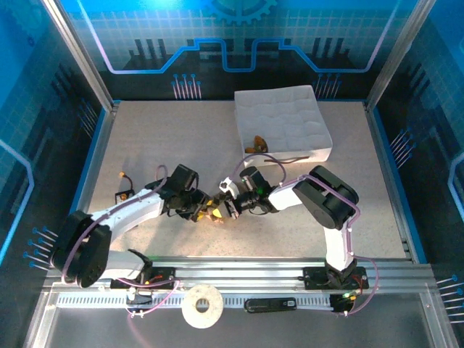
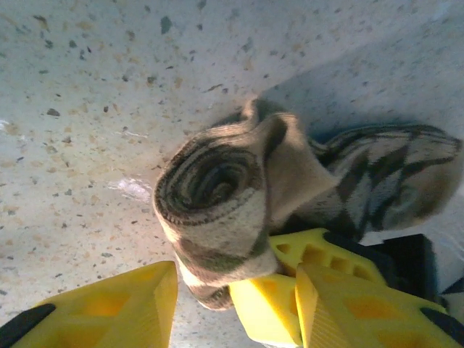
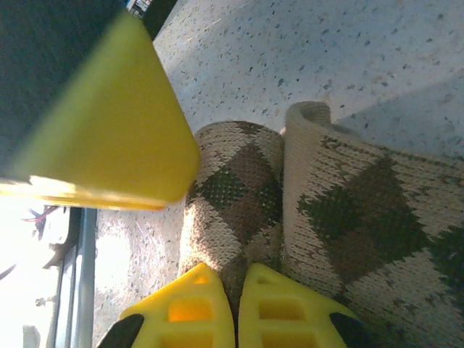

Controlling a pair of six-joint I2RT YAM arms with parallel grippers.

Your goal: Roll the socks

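Brown-and-beige argyle sock (image 1: 215,214) lies mid-desk (image 1: 159,145), mostly hidden where both arms meet; something brownish in the white quilted box (image 1: 290,123) is too small to name. From the left wrist, the left fingers (image 2: 116,308) stand apart, straddling the rolled end. From the right wrist, the right fingers (image 3: 290,315) are pressed together on the sock's fabric.

You have a white quilted box (image 1: 290,116) at the far right of the speckled table (image 1: 167,145); a small orange-and-black item (image 1: 125,190) lies near its left edge; on the near metal rail (image 1: 239,272) sit a roll of white tape (image 1: 190,308) and a flat black device (image 1: 270,305).
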